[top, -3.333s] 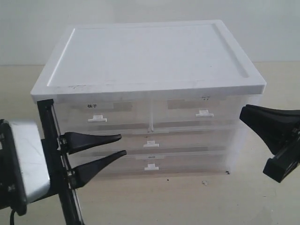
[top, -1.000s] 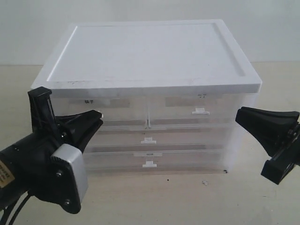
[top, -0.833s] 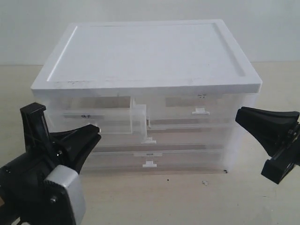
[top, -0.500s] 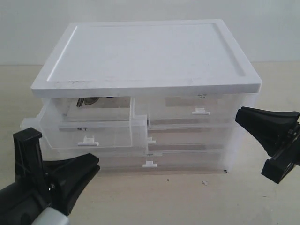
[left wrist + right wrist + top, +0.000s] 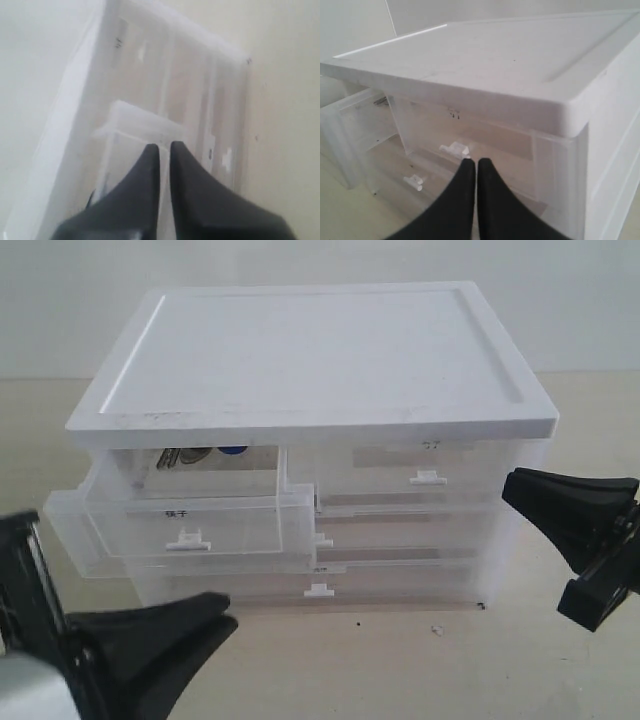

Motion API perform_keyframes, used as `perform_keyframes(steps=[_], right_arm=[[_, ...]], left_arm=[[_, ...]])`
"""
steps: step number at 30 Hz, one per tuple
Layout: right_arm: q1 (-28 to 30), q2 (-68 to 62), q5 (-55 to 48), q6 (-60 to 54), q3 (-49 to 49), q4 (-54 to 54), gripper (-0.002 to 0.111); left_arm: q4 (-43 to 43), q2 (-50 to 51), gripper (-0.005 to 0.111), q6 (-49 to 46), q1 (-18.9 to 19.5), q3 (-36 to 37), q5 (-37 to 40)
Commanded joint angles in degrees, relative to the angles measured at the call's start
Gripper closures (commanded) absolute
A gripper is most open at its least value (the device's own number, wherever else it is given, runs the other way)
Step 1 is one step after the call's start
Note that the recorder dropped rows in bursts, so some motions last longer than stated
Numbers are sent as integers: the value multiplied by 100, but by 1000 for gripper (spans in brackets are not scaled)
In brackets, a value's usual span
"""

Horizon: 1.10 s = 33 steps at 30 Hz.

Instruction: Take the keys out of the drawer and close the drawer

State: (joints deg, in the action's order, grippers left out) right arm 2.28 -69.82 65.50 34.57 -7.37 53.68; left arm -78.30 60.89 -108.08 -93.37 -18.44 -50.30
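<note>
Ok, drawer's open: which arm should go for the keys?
Left. The left fingers are right by the open drawer, on the keys' side; the right fingers hang off the cabinet's other side. Both are shut, so open first.

Storage cabinet [image 5: 497,562]: translucent body under a flat white top panel [image 5: 310,350] with a raised rim. The faint-label half-width drawer [image 5: 400,480] is shut and sits just beside the right fingers [image 5: 560,502]. Two full-width drawers, upper [image 5: 400,538] and lower [image 5: 400,585], are shut and lie between the right fingers and the left fingers [image 5: 165,628]. On the beige table [image 5: 420,675], a dark speck [image 5: 437,629] lies nearer the left fingers.
</note>
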Motion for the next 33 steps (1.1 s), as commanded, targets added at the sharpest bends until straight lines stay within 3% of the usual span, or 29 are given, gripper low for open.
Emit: perform_keyframes(steps=[1, 2, 8, 14, 16, 20, 24, 27, 29, 33], right_arm=[[-12, 2, 39, -3, -24, 14, 108], [-12, 2, 23, -3, -24, 14, 108], [-12, 2, -30, -3, -24, 65, 108], [-12, 2, -30, 19, -24, 78, 108], [-12, 2, -30, 19, -24, 78, 108], [-12, 2, -30, 19, -24, 66, 108], [-12, 2, -30, 19, -24, 66, 108], [-12, 2, -19, 19, -24, 66, 108], [-12, 2, -19, 19, -24, 66, 108], [-12, 2, -19, 43, -24, 66, 108]], left_arm=[[-1718, -152, 102, -902, -52, -1295, 188], [-2165, -152, 102, -1416, -52, -1667, 234], [-2165, -154, 93, -1405, -50, -2798, 496], [-2026, -154, 90, -1341, -23, -3022, 708], [-2158, -180, 90, -1068, 181, -3031, 1057], [-2165, -285, 95, 153, 1033, -2953, 2583], [-2165, -304, 101, 437, 2120, -2915, 5500], [-2165, -304, 102, 1196, 3060, -2915, 7008], [-1387, -294, 102, 2238, 3733, -2928, 7835], [1620, -157, 102, 5450, 5318, -3226, 9501]])
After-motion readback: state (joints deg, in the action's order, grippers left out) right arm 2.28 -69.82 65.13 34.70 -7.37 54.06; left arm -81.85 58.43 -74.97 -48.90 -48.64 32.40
